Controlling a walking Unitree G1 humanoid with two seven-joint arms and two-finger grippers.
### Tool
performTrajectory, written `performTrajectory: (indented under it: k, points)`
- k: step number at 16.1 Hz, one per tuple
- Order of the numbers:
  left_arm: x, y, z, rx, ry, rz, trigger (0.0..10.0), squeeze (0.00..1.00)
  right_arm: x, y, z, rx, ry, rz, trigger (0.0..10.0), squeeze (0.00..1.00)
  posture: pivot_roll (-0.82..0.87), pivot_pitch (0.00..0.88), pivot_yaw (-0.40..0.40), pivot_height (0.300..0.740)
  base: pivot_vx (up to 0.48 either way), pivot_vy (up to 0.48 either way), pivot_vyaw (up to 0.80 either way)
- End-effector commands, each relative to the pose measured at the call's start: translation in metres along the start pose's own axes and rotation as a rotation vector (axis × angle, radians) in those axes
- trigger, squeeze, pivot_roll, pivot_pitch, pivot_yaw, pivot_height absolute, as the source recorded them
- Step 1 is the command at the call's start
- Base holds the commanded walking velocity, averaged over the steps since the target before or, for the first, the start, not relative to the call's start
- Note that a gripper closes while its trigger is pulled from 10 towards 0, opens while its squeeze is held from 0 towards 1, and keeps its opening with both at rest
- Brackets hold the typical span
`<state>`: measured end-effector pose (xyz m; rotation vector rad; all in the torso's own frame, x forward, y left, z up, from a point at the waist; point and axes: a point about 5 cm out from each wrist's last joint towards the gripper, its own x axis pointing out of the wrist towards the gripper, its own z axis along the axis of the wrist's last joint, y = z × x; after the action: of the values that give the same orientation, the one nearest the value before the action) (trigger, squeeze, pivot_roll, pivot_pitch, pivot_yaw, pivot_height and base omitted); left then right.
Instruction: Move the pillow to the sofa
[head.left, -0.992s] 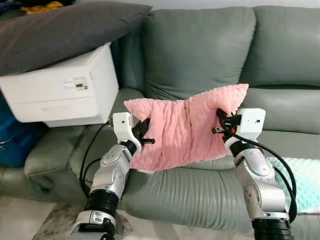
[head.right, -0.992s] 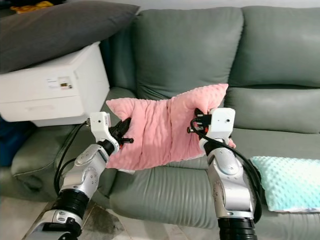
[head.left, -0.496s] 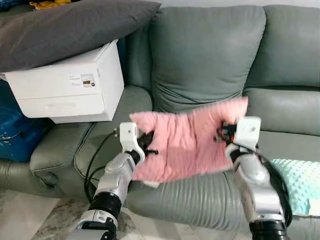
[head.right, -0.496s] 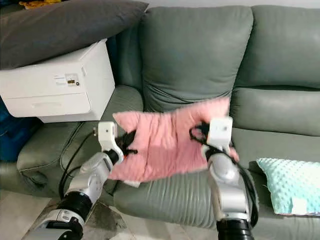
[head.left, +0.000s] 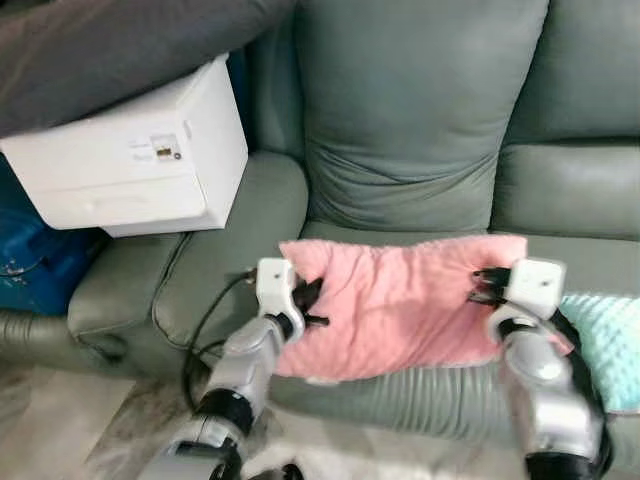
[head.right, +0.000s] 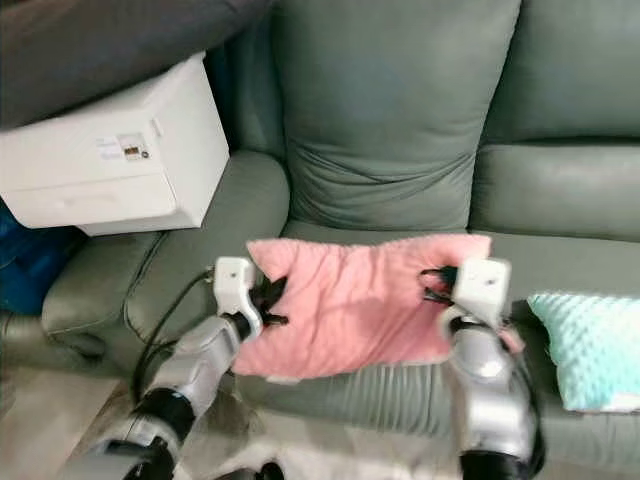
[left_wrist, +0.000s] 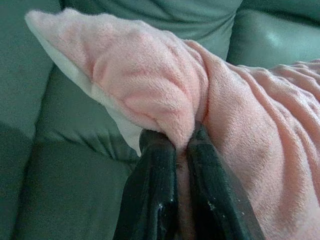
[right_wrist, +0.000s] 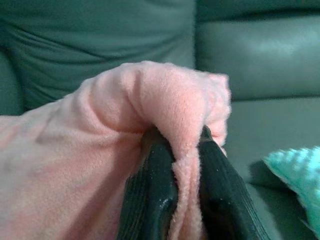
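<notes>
A pink fluffy pillow (head.left: 400, 305) hangs stretched between my two grippers, low over the front of the grey-green sofa seat (head.left: 230, 255). My left gripper (head.left: 308, 300) is shut on the pillow's left corner, and the wrist view has its black fingers (left_wrist: 155, 190) pinching a fold of pink fabric (left_wrist: 150, 85). At the other end my right gripper (head.left: 482, 285) is shut on the upper right corner; its fingers (right_wrist: 155, 195) clamp a bunched edge (right_wrist: 175, 100). The pillow's lower edge reaches the seat's front lip.
A white printer (head.left: 130, 165) stands on the sofa's left armrest with a dark grey cushion (head.left: 90, 50) on top. A mint green pillow (head.left: 605, 345) lies on the seat at right. A back cushion (head.left: 410, 110) rises behind the pink pillow. Something blue (head.left: 30, 270) stands beside the sofa.
The view has moved closer and tipped down. Both grippers have carried the pillow forward and lower over the seat, and it now lies flatter and more spread out.
</notes>
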<state>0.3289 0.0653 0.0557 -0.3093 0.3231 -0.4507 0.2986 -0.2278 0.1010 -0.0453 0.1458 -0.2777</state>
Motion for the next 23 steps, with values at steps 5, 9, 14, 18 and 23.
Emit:
performTrajectory:
  k: [5, 9, 14, 18, 23]
  points:
    - [0.017, -0.009, 0.031, 0.02, -0.078, 0.054, 10.0, 0.0, 0.024, 0.006, 0.021, 0.019, -0.041, 0.03, 10.0, 0.0, -0.21, 0.323, 0.163, 0.74, 0.0, 0.0, 0.0]
    - [0.019, -0.004, 0.042, 0.047, -0.105, 0.113, 10.0, 0.0, 0.036, 0.016, 0.035, 0.044, -0.094, 0.066, 10.0, 0.0, -0.22, 0.362, 0.168, 0.74, 0.0, 0.0, 0.0]
    - [0.024, -0.007, 0.057, 0.104, -0.136, 0.113, 10.0, 0.0, 0.044, 0.028, 0.048, 0.066, -0.173, 0.038, 10.0, 0.0, -0.21, 0.39, 0.172, 0.74, 0.0, 0.0, 0.0]
    - [0.024, -0.007, 0.057, 0.104, -0.136, 0.113, 10.0, 0.0, 0.044, 0.028, 0.048, 0.066, -0.173, 0.038, 10.0, 0.0, -0.21, 0.39, 0.172, 0.74, 0.0, 0.0, 0.0]
    - [0.024, -0.007, 0.057, 0.104, -0.136, 0.113, 10.0, 0.0, 0.044, 0.028, 0.048, 0.066, -0.173, 0.038, 10.0, 0.0, -0.21, 0.39, 0.172, 0.74, 0.0, 0.0, 0.0]
